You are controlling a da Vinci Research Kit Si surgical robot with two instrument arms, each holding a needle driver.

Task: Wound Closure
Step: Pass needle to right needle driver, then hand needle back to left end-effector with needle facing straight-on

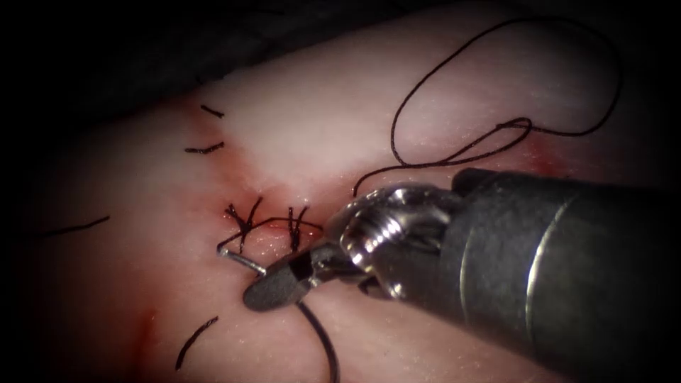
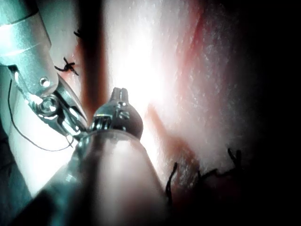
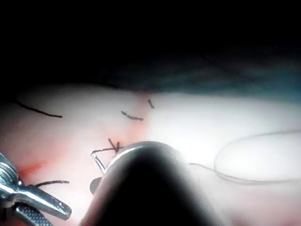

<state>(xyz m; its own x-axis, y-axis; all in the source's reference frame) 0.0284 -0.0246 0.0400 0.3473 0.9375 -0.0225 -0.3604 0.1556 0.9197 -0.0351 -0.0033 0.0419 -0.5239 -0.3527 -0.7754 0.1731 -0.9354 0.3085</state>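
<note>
The right arm's steel gripper (image 1: 273, 287) reaches in from the right and lies low over the pale pink pork-belly tissue (image 1: 298, 120), its dark jaws pressed together on the thin curved steel needle (image 1: 241, 259). It pinches the needle partway along the curve. One silvery end sticks out up and to the left of the jaws, ending just below the knotted black stitches (image 1: 245, 221) that cross the reddened cut (image 1: 273, 234). The darker rest of the curve (image 1: 323, 340) sweeps down below the jaws. Whether the needle's end enters the tissue cannot be told.

The long black thread (image 1: 454, 152) lies in loose loops on the tissue to the right of the cut, above the right tool's shaft. Short cut ends of black thread (image 1: 206, 149) lie scattered on the tissue to the left.

In the right wrist view the left arm's steel gripper (image 3: 47, 207) hovers near the tissue with its jaws slightly spread, holding nothing.
</note>
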